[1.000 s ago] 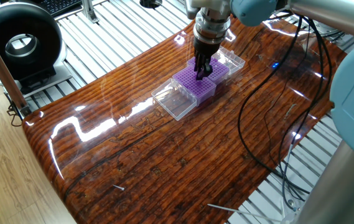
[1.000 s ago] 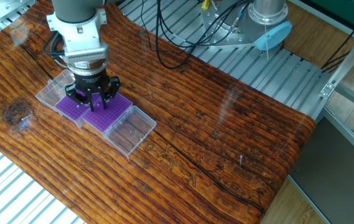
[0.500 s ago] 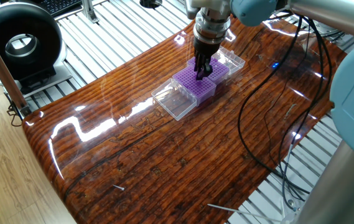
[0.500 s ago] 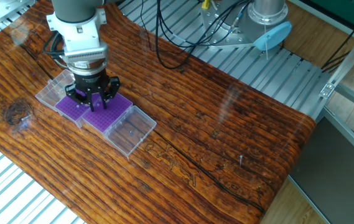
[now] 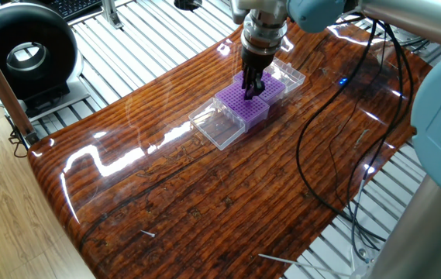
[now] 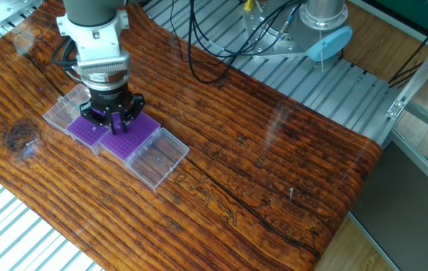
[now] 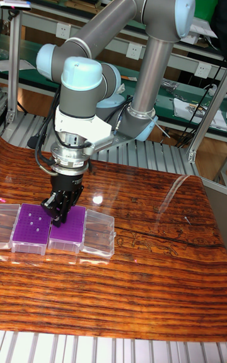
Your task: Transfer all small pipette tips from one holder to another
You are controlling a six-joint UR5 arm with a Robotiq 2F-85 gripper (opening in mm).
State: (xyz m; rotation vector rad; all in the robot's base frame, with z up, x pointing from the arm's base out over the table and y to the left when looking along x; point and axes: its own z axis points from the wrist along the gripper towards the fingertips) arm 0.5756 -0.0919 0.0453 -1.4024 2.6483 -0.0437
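1. One fixed view: the gripper (image 5: 253, 87) hangs straight down over two purple grid racks that stand side by side near the far edge of the wooden table (image 5: 204, 201). Its fingertips are over the nearer rack (image 5: 239, 111), close to the farther rack (image 5: 273, 87). A clear hinged lid (image 5: 216, 128) lies open on the near side and another clear lid (image 5: 291, 74) on the far side. No small pipette tips can be made out here; they are too fine to see at this size

2. The other fixed view: the gripper (image 6: 113, 120) is low over the same pair, the left rack (image 6: 86, 126) partly hidden under it and the right rack (image 6: 133, 139) mostly bare. The jaws look drawn close together, but I cannot tell whether they pinch a tip or merely stand nearly closed

3. Tall fixed view: the gripper (image 7: 58, 208) points down at the right rack, near its left edge, fingertips level with the grid tops or just above them. A few pale specks on the left rack may be tips seated in holes; that is a guess

4. Handling, judged from the task and these views: such tips should be very light, thin-walled and smooth, so they could slip or tilt in a loose pinch and bend or crack under a hard one. The sensible hold would be on the upper collar standing proud of the hole, jaws square to it, lifting straight up so that the tip does not bind in the grid
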